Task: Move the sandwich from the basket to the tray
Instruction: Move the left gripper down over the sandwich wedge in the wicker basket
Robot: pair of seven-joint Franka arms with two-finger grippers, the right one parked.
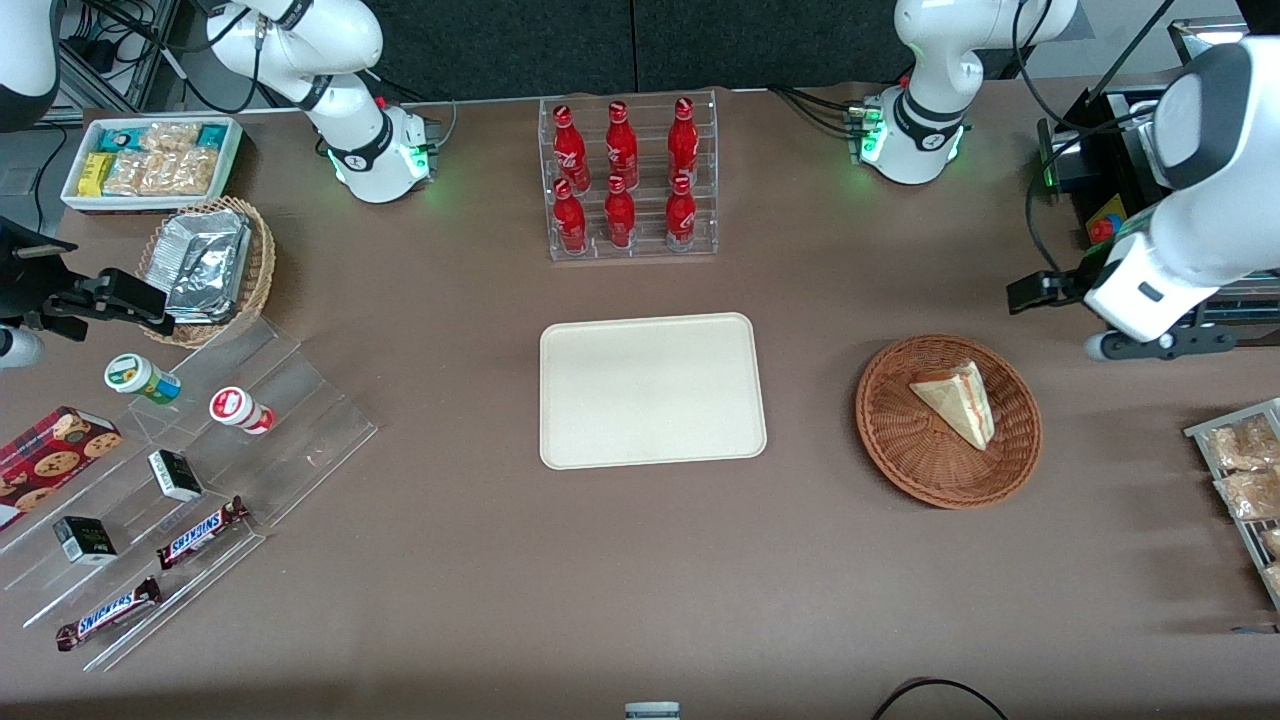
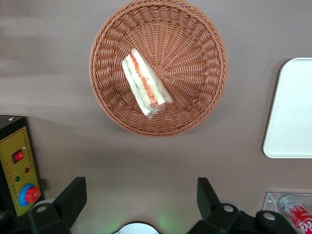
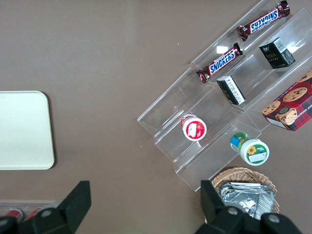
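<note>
Wide-spread fingers [image 2: 73,197] of the left gripper [image 2: 139,195] hang empty, high above the table. Below it, nearer the front camera, the sandwich [image 2: 145,83] lies in the wicker basket [image 2: 200,44]; the cream tray [image 2: 292,112] sits well apart.

reddish-brown woven basket [image 1: 948,420], cream tray [image 1: 652,390].

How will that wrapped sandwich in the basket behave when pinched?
The sandwich looks like soft bread, so it probably squashes easily. Its clear wrap may be slippery. It lies flat in the basket, so rolling seems unlikely. The gripper, open, hovers off the basket's rim.
</note>
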